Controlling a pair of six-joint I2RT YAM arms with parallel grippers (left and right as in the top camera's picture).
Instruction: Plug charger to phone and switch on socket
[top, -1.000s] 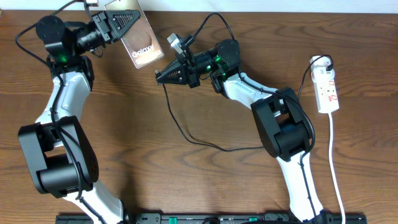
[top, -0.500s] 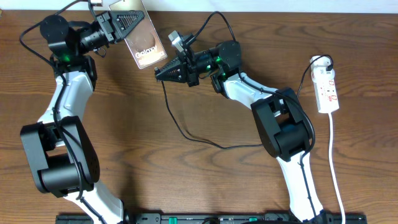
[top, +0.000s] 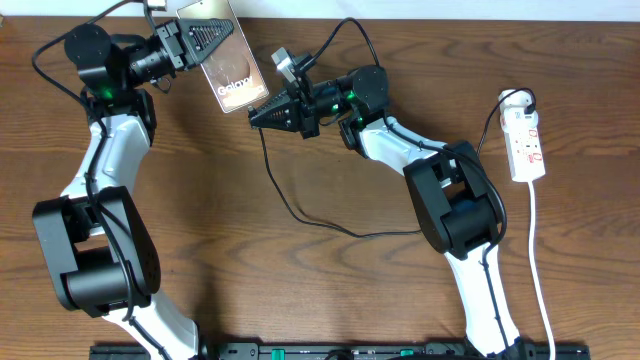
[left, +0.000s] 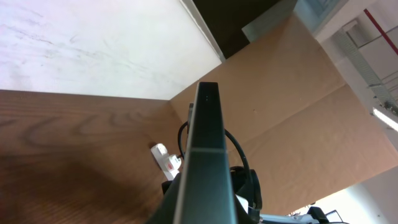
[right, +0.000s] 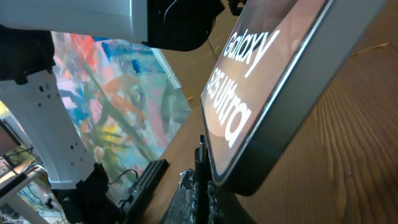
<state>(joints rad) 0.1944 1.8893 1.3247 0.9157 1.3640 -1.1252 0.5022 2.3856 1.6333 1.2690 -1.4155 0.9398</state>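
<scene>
Quick status from my end, placing everything off the phone (top: 234, 74).

The left gripper (top: 212, 35) is clamped onto the phone's top end and has it lifted off the table (top: 300, 290), tilted so the bronze screen faces the overhead camera. On the left wrist cam I only get the phone (left: 205, 155) edge-on, a thin dark strip running up the middle of the shot. On the right wrist cam the phone (right: 267, 93) fills the upper right, and the white "Galaxy S25 Ultra" lettering is easy to read.

The right gripper (top: 256, 116) sits just below and right of the phone's bottom edge, pinched tight on the plug end of the charger (top: 280, 195). On the right wrist cam the plug tip (right: 201, 146) pokes up from between the fingers (right: 189, 199), right beside the phone's lower edge. I honestly can't tell if it's touching the edge, and it doesn't look seated in the port.

The rest of the black cable drops down from the right gripper, loops across the wood below and to the right of the phone, then disappears behind the right arm.

The socket (top: 526, 145) lies flat on the table well off to the phone's right, with its white cord (top: 537, 250) trailing towards the near edge. I can see red marks on it, but it's too small to tell which way the switch sits.
</scene>
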